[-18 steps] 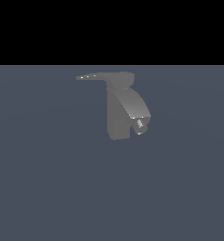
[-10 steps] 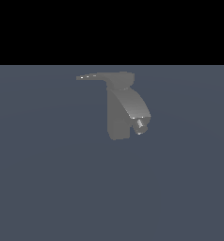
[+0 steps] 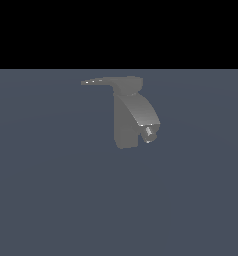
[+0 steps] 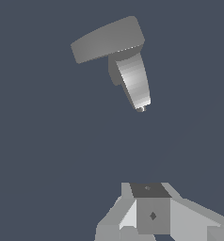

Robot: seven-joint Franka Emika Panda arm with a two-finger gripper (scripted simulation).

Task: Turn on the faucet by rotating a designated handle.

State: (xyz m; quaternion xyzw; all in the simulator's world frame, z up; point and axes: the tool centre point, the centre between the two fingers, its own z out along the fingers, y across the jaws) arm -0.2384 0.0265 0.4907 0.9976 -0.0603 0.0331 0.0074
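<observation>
I see the handle (image 3: 98, 80) jutting level toward the exterior view's left from the cap of the faucet (image 3: 125, 120), upper middle of that frame. Its spout curves down to the right. In the wrist view the gripper (image 4: 151, 214) sits well apart; I cannot tell its opening.

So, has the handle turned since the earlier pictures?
No. In the exterior view the handle points the same way from the faucet as before.
</observation>
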